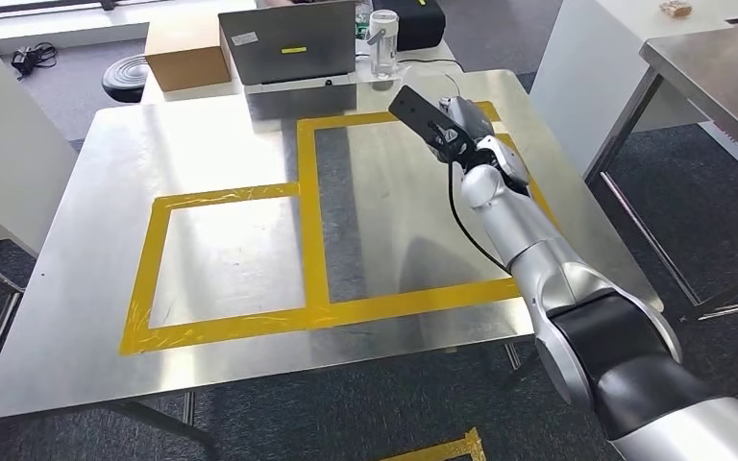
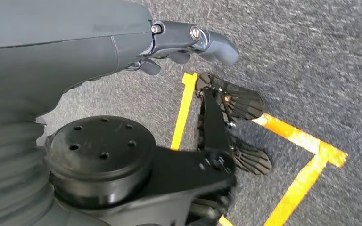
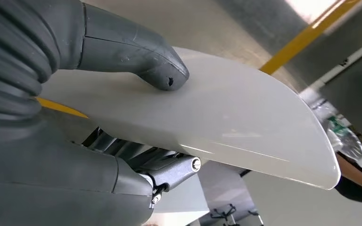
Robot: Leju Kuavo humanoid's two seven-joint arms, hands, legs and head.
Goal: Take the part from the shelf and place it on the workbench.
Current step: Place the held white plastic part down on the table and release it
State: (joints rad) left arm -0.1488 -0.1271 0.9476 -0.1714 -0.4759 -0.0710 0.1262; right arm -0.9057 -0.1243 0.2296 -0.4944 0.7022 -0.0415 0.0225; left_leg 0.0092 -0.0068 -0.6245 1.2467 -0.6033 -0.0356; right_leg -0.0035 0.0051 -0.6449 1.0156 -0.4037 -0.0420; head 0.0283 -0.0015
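Observation:
My right arm reaches over the steel workbench, which is marked with yellow tape rectangles. My right hand is above the far right corner of the larger rectangle. It holds the part, a pale, smooth, curved plate, with the thumb on one face and the fingers under the other. In the head view the part is a small pale shape at the hand. My left hand hangs over grey carpet and holds nothing.
Along the workbench's far edge stand a cardboard box, a grey laptop and a clear jar. A black stool is behind. Another steel table stands to the right. A person's arm is beyond the part.

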